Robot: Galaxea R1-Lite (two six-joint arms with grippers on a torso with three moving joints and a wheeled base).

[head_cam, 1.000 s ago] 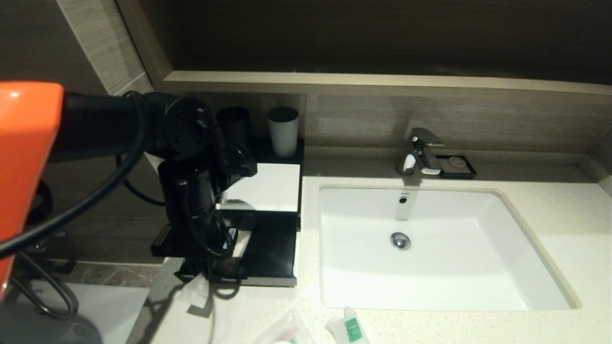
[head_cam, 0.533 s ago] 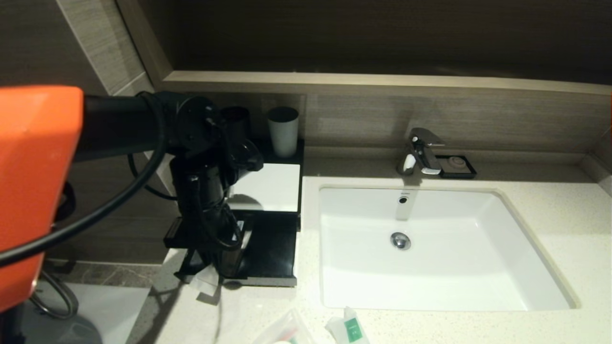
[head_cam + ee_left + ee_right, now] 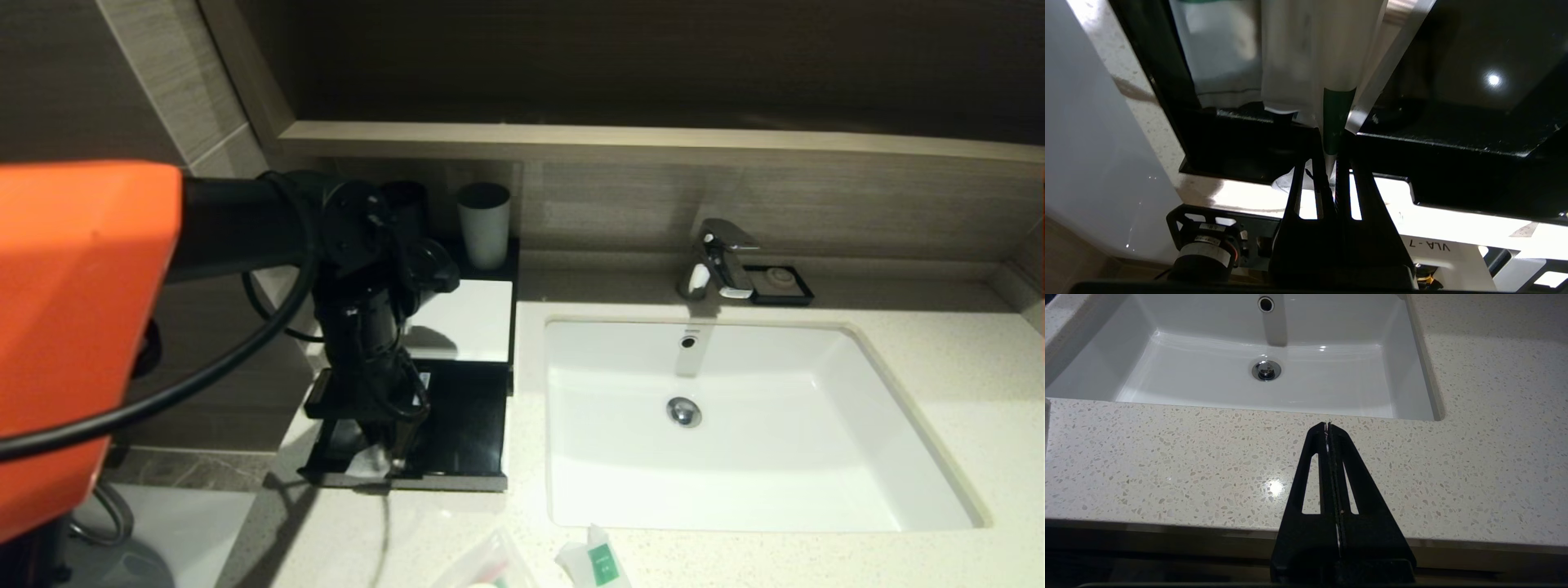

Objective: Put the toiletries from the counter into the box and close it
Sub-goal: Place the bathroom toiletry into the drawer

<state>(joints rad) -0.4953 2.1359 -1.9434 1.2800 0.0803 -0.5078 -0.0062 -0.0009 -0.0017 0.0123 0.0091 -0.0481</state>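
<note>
The black box with a white top panel (image 3: 465, 318) stands at the counter's left end, its front drawer (image 3: 461, 425) pulled out. My left gripper (image 3: 377, 459) hangs over the drawer's left part, shut on a long thin white sleeve with a green end (image 3: 1306, 61). In the left wrist view the gripper (image 3: 1331, 143) pinches the green end (image 3: 1333, 114), and another white packet (image 3: 1220, 61) lies in the drawer. A clear pouch (image 3: 490, 563) and a white sachet with a green label (image 3: 598, 559) lie on the counter (image 3: 939, 367) at the front. My right gripper (image 3: 1327, 424) is shut and empty above the counter's front edge.
A dark cup (image 3: 406, 200) and a grey cup (image 3: 483, 220) stand behind the box. The white basin (image 3: 816, 457) lies to the right of the box, with the tap (image 3: 722, 257) and a black soap dish (image 3: 781, 284) behind it. A wooden ledge (image 3: 653, 140) runs above.
My left arm has moved right and away from the counter's front, carrying the sleeve from the counter edge to over the open drawer. The right arm has not moved.
</note>
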